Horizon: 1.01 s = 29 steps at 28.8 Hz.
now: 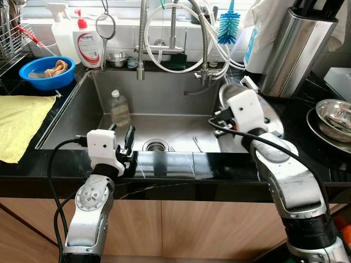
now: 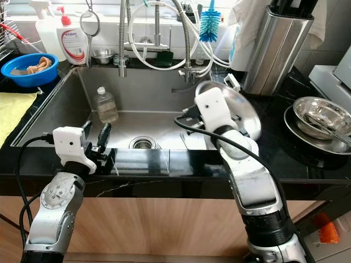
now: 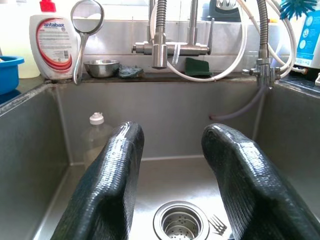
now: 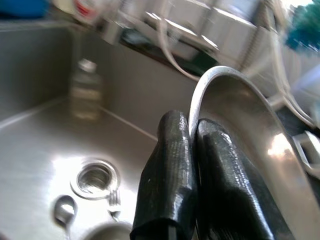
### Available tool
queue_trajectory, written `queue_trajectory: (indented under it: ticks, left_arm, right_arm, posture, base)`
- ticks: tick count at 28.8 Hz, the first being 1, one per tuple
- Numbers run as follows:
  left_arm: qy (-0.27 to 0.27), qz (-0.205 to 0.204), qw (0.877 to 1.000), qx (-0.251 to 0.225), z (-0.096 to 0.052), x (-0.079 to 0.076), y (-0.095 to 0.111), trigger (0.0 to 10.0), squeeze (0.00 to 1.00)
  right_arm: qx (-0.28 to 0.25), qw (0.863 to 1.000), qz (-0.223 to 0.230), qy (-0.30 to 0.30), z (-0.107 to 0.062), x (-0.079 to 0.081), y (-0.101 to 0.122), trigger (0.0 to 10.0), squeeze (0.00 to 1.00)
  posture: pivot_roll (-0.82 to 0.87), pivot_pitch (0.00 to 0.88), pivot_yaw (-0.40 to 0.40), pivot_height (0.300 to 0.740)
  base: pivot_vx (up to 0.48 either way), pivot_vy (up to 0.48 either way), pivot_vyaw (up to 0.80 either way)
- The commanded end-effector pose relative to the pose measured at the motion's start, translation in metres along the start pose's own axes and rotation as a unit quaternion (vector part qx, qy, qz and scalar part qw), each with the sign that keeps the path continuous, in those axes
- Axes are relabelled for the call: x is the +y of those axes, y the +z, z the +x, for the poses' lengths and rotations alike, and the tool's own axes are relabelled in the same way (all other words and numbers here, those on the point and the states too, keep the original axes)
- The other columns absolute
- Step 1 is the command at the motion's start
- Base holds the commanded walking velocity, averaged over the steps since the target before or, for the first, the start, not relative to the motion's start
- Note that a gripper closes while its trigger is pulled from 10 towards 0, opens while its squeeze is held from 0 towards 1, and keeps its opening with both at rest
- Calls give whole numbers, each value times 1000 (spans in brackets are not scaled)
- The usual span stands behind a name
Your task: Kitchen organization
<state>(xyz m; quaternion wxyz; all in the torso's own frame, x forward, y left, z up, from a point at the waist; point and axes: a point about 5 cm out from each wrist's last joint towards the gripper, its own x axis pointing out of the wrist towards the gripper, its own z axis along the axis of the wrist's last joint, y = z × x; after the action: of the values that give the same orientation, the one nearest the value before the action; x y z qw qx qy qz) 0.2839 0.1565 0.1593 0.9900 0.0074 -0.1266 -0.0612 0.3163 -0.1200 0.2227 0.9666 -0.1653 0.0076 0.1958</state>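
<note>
bottle (image 1: pixel 119 108) in sink (image 1: pixel 164 104) back-left | fork (image 3: pixel 218 224) beside drain (image 1: pixel 156 145)

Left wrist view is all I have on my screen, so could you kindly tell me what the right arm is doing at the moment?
Observer: The right gripper is shut on the rim of a steel plate, held tilted over the right side of the sink.
Operator: Thank you. Is anything lying in the basin besides the fork by the drain?
Observer: Yes, a spoon lies near the drain, beside the fork.
Operator: And what sits on the counter to the right?
Observer: A steel bowl rests on a plate, right of a knife block.
</note>
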Motion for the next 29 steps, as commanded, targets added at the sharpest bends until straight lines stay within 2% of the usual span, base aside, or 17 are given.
queue_trajectory:
  ticks: [1,7,10,13,16,18,21,23,29]
  left_arm:
    - [1,-1,1000,4,0,-1,-3,10000,0]
    - [6,0,1000,2,0,0,-2,10000,0]
    - [7,0,1000,1,0,0,-3,10000,0]
    - [8,0,1000,1,1,0,-2,10000,0]
    - [11,2,1000,-2,1,1,-1,10000,0]
    - [12,2,1000,-3,1,1,-1,10000,0]
    - [12,3,1000,-2,0,2,0,10000,0]
    - [13,4,1000,-1,0,2,-1,10000,0]
    - [12,5,1000,-1,0,2,0,10000,0]
  right_arm:
    - [-34,999,-4,26,3,4,12,10000,0]
    - [-69,996,28,40,11,1,17,10000,0]
    - [-86,992,74,63,17,0,14,10000,0]
    - [-84,990,91,69,21,0,10,10000,0]
    - [-97,979,155,87,31,-1,-1,10000,0]
    - [-99,977,168,89,33,-1,-4,10000,0]
    - [-90,973,190,91,39,-3,-13,10000,0]
    - [-62,972,210,81,48,-7,-29,10000,0]
    - [-39,974,214,67,56,-9,-44,10000,0]
  posture:
    - [-107,0,-61,706]
    - [-103,0,-65,706]
    - [-100,0,-66,706]
    - [-94,0,-66,706]
    - [-84,0,-67,706]
    - [-84,0,-67,706]
    - [-87,0,-64,706]
    - [-86,0,-62,706]
    - [-84,0,-60,706]
  base:
    - [0,0,0]
    - [0,0,0]
    - [0,0,0]
    - [0,0,0]
    - [0,0,0]
    - [0,0,0]
    - [0,0,0]
    - [0,0,0]
    - [0,0,0]
